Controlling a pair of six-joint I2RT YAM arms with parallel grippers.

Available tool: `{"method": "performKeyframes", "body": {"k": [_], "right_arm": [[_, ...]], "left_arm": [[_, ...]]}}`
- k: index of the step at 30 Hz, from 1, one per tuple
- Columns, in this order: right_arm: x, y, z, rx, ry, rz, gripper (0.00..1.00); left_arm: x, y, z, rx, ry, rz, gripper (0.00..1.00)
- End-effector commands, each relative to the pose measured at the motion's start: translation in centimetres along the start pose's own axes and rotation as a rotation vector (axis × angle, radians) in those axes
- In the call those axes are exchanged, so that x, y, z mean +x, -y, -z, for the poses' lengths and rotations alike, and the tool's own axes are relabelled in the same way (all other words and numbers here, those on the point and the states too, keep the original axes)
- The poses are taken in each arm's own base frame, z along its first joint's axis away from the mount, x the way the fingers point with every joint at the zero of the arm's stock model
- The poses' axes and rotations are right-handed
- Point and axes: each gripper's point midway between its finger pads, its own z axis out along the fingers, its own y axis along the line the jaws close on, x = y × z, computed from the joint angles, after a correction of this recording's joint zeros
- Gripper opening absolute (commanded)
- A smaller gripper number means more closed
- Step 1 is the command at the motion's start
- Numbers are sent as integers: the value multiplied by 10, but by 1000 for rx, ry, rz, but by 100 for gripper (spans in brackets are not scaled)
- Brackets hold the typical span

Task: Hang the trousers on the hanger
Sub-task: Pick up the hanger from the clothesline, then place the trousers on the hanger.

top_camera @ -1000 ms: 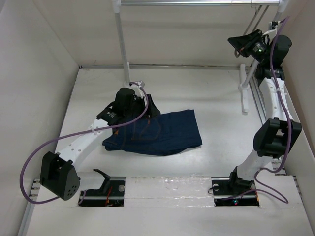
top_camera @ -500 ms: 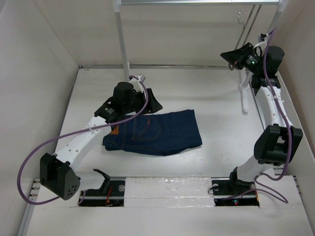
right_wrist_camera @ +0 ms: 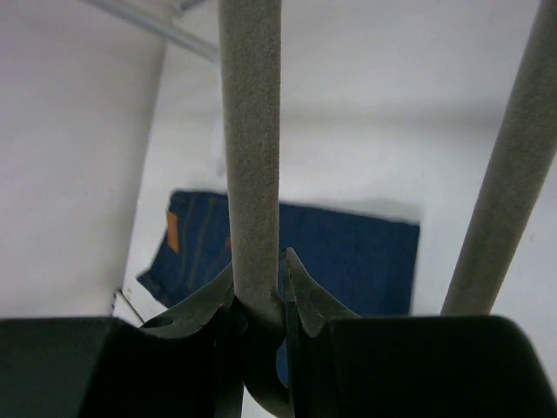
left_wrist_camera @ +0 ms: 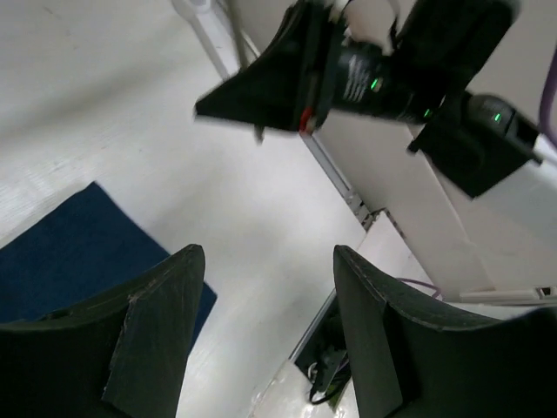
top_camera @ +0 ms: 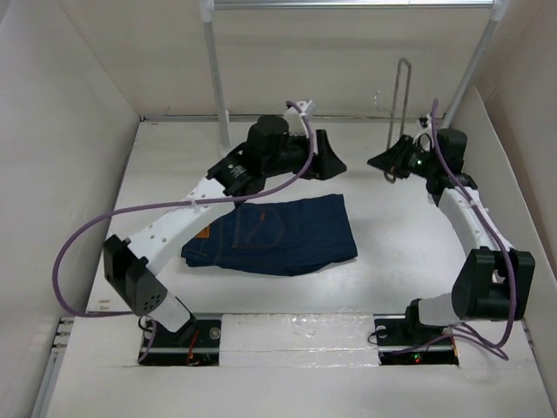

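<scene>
The trousers point(top_camera: 278, 231) lie folded on the table at centre, dark navy with an orange-tan patch point(top_camera: 203, 232) at the left end. They also show in the right wrist view point(right_wrist_camera: 357, 252) and the left wrist view point(left_wrist_camera: 70, 252). My right gripper point(top_camera: 387, 164) is shut on the hanger point(top_camera: 400, 104), a thin grey loop standing upright above the table's far right. The right wrist view shows the hanger bar point(right_wrist_camera: 251, 148) clamped between the jaws of my right gripper point(right_wrist_camera: 258, 272). My left gripper point(top_camera: 329, 162) is open and empty, raised beyond the trousers and facing the right gripper point(left_wrist_camera: 261, 87). Its fingers point(left_wrist_camera: 157, 322) stand part open.
Two thick white rack poles point(top_camera: 214, 70) point(top_camera: 474, 61) rise at the back, with the metal rail point(top_camera: 348, 3) across the top. White walls close in the left, back and right. The arm bases point(top_camera: 183, 341) sit at the near edge.
My right gripper has come down and left from the rail, carrying the hanger over the table. My left arm has lifted off the trousers and swung right, toward the right gripper.
</scene>
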Motion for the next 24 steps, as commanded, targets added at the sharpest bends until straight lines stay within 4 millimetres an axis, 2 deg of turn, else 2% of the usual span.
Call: {"method": "performKeyframes", "body": {"k": [1,3,4,7,8,11,14,15,22,23,24], "right_arm": [[43,-7,8,16,-75,105,7],[66,-15,15,9,-104,113,6],[85,-15,20,4,-128,103,6],[107,-15,27,8,-158,95,6],[114,-14,33,18,-159,94,6],[126,-18,39,18,-178,90,6],[133,-27,43,-1,-183,85,5],[135,-33,45,-14,-183,90,6],[151,-40,44,-20,-205,65,6],[152,-40,44,-20,-203,53,6],[152,-40,44,-14,-201,46,5]], "left_arm": [[-18,17,-17,5,62,3,57],[-16,17,-37,7,56,5,58],[-11,16,-48,-1,45,11,58],[0,11,-65,-26,33,22,57],[6,3,-73,-50,25,40,57],[14,-11,-87,-83,20,73,57],[25,-12,-100,-93,12,74,56],[21,-10,-102,-91,20,78,56],[29,6,-113,-30,52,130,52],[23,13,-111,1,78,135,50],[29,10,-112,5,71,142,49]]}}
